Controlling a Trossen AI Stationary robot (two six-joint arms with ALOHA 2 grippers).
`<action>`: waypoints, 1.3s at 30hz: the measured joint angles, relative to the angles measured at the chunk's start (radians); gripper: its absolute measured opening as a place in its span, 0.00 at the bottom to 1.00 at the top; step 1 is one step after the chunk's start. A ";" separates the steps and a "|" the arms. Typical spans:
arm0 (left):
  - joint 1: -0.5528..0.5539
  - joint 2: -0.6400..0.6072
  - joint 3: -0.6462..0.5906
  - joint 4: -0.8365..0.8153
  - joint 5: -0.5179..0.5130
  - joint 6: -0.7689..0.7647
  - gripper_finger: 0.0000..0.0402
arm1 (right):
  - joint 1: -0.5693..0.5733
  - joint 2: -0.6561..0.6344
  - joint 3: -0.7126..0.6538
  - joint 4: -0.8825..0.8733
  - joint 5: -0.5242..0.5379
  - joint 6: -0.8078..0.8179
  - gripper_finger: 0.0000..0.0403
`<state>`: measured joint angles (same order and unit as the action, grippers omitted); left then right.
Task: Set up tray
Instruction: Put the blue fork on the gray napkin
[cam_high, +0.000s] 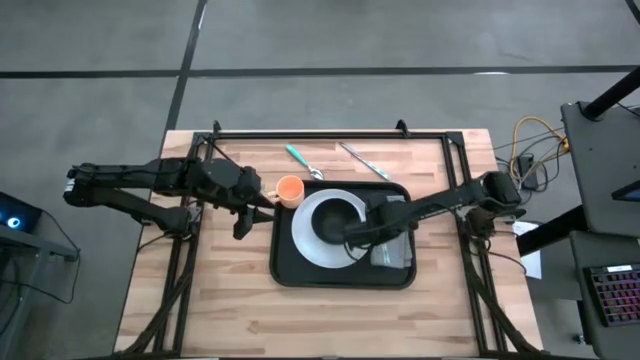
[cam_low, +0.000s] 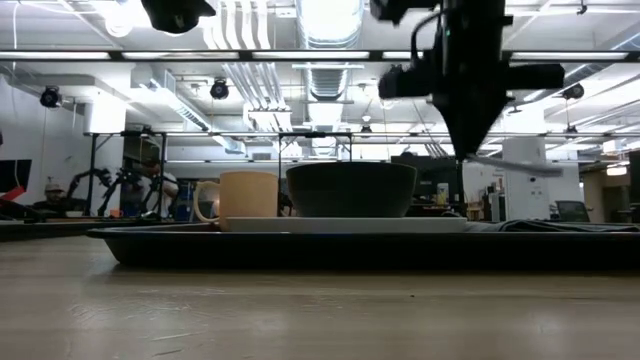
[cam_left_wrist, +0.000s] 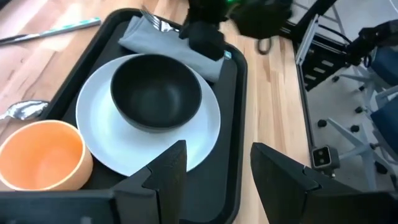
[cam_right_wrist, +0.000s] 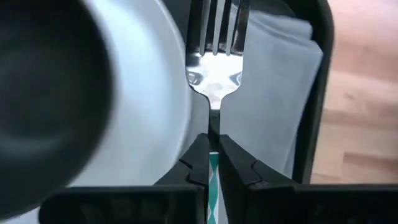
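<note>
While my right gripper (cam_right_wrist: 211, 163) hangs over the right part of the tray (cam_high: 285, 272), its fingers are pinched together on the handle of a fork (cam_right_wrist: 214, 68), whose tines point out over the grey napkin (cam_right_wrist: 273, 93) lying just beside the white plate (cam_high: 312, 240). That large black tray sits in the middle of the wooden table (cam_high: 230, 310), with the plate inside it and a black bowl (cam_high: 336, 218) resting on the plate. An orange cup (cam_high: 289, 189) stands at the tray's far left corner. My left gripper (cam_left_wrist: 214, 171) waits just left of the tray near the cup, its fingers spread apart and holding nothing. Beyond the tray on the bare wood lie a spoon (cam_high: 303, 161) and a knife (cam_high: 363, 160), well apart from both grippers.
</note>
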<state>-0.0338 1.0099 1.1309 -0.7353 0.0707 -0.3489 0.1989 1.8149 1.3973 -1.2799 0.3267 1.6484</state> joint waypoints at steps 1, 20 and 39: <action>0.000 -0.004 0.000 -0.007 0.004 0.000 0.40 | -0.012 0.000 -0.015 0.004 -0.018 0.015 0.02; 0.000 -0.038 0.000 -0.041 0.061 0.026 0.40 | -0.141 0.000 -0.168 0.230 -0.165 0.015 0.02; 0.000 -0.045 0.000 -0.055 0.085 0.026 0.40 | -0.189 0.000 -0.229 0.288 -0.251 -0.055 0.11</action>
<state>-0.0338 0.9646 1.1313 -0.7906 0.1558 -0.3229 0.0102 1.8153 1.1684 -0.9919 0.0761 1.5934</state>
